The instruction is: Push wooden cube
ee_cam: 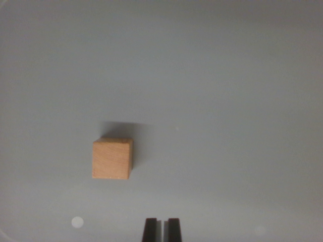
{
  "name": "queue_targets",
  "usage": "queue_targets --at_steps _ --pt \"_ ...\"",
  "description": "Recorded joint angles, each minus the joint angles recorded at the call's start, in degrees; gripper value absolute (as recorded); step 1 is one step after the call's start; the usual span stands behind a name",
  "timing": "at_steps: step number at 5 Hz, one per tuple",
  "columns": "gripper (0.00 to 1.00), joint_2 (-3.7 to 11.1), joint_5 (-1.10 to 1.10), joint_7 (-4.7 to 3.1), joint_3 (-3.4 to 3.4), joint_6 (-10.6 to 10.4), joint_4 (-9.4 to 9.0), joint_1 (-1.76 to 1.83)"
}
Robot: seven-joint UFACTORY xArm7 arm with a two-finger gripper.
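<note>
The wooden cube (112, 159) sits on a plain pale grey counter (227, 101), a little to the wrist view's left of centre and in the lower half of the frame. Its faces are bare light-brown wood with a faint grain; no brand, label or writing can be read on it or anywhere on the counter. Being a cube, it has no long axis to speak of. It stands flat and squarely, its edges running close to parallel with the frame edges, with its top face turned to the camera and a narrow, darker side face showing along the wrist view's right. A soft shadow falls on the counter above it and slightly to the right. The gripper (161, 229) enters at the bottom edge, near the middle, as two dark fingertips standing close together with only a thin slit between them, holding nothing. It lies below the cube and to the wrist view's right of it, clear of it, with bare counter between them. A small pale round spot (77, 222) marks the counter at lower left.
</note>
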Motion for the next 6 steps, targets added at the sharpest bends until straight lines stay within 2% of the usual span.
queue_targets --at_steps 1,2,3,4,5,6 --pt "0.00 0.00 0.00 0.00 0.00 0.0 0.00 0.00" --pt "0.00 0.20 -0.27 0.92 0.31 -2.3 -2.10 0.28" --pt "0.00 0.20 -0.27 0.92 0.31 -2.3 -2.10 0.28" --pt "0.00 0.42 -0.56 1.93 0.65 -4.8 -4.43 0.60" --pt "0.00 0.42 -0.56 1.93 0.65 -4.8 -4.43 0.60" --pt "0.00 0.63 -0.85 2.92 0.98 -7.2 -6.70 0.91"
